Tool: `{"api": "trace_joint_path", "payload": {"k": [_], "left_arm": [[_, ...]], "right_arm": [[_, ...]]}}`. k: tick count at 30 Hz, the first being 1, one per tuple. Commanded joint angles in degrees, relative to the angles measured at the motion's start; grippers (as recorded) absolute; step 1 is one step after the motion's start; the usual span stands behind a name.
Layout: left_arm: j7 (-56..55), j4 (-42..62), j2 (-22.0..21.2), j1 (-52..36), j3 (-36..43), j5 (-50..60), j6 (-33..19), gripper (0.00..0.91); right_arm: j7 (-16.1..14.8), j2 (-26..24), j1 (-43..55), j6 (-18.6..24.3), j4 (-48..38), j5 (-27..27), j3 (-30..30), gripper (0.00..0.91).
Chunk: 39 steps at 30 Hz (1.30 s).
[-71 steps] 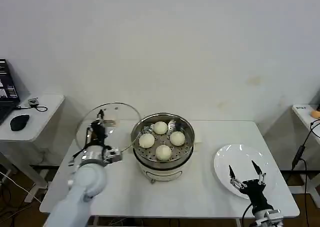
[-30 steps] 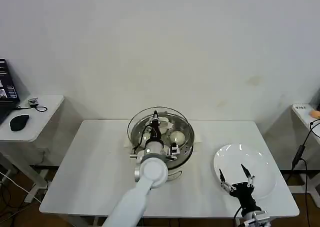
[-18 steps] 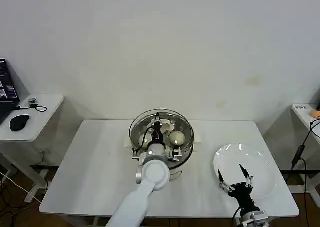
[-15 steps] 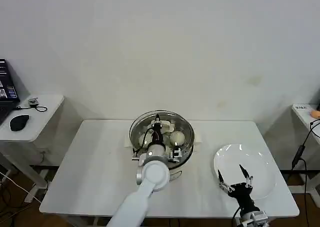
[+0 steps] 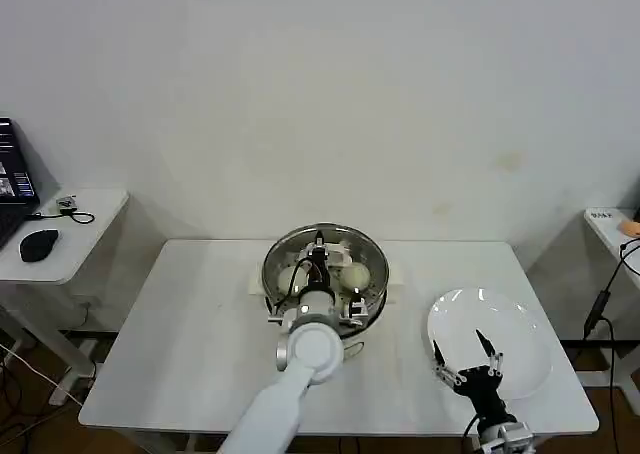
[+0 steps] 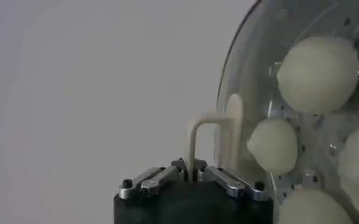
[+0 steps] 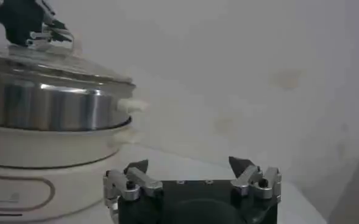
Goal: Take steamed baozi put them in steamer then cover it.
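While the left hand [image 5: 318, 246] stays clamped on the cover's [image 5: 326, 258] handle [image 6: 211, 141], we find that cover seated on the steamer [image 7: 51, 100], baozi [image 6: 317, 73] inside. Right of the steamer, the right hand [image 5: 466, 355] hovers spread above the plate [image 5: 520, 324].

creamy-white baozi [image 6: 318, 73] showed through the clear cover [image 5: 325, 259]; the steamer [image 7: 51, 106] was shiny steel on a white base; white plate [image 5: 520, 326], white worktop [image 5: 200, 324].
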Motion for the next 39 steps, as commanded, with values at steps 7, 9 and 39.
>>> {"api": "trace_joint_path", "payload": {"k": [7,9,39], "left_arm": [[-0.03,-0.01,-0.24,0.21,0.03,-0.03,-0.23,0.0],[-0.04,0.14,-0.23,0.1,0.0,-0.07,-0.24,0.0],[0.3,-5.75,2.79,1.19,1.25,-3.87,-0.07,0.907]], "right_arm": [[-0.01,0.25,-0.03,0.05,0.03,-0.36,-0.38,0.907],[-0.05,0.26,-0.05,0.05,0.06,-0.36,-0.36,0.907],[-0.09,0.47,-0.31,0.12,0.28,-1.04,-1.17,0.907]]}}
